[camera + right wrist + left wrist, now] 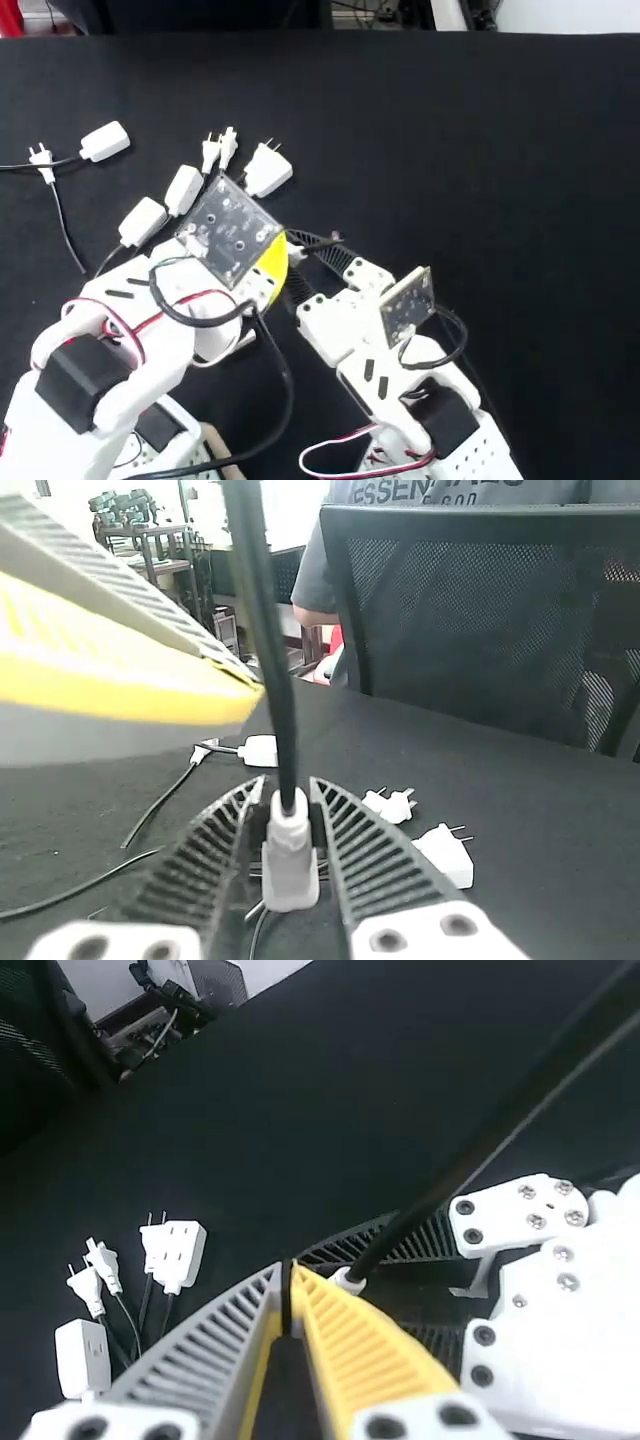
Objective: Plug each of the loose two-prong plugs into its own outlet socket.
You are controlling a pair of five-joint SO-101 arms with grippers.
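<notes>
Clearly the right gripper (288, 792) is clamped on a white plug (288, 865), pinching its body with the black cord (262, 630) running out of the back end, probably so the prongs, which are hidden, stay free for a socket. Just beside it, the left gripper (288, 1278) has its grey and yellow fingers pressed together with nothing plainly between them; it may be there to steady the cord. At about eleven o'clock from both grippers lie the white outlet adapters (183, 188) and two loose plugs (218, 150). A lone adapter (105, 140) and a stray plug (40, 157) sit out at ten o'clock. Everything rests on a black table (480, 150), and a mesh chair (480, 610) stands beyond its far edge
</notes>
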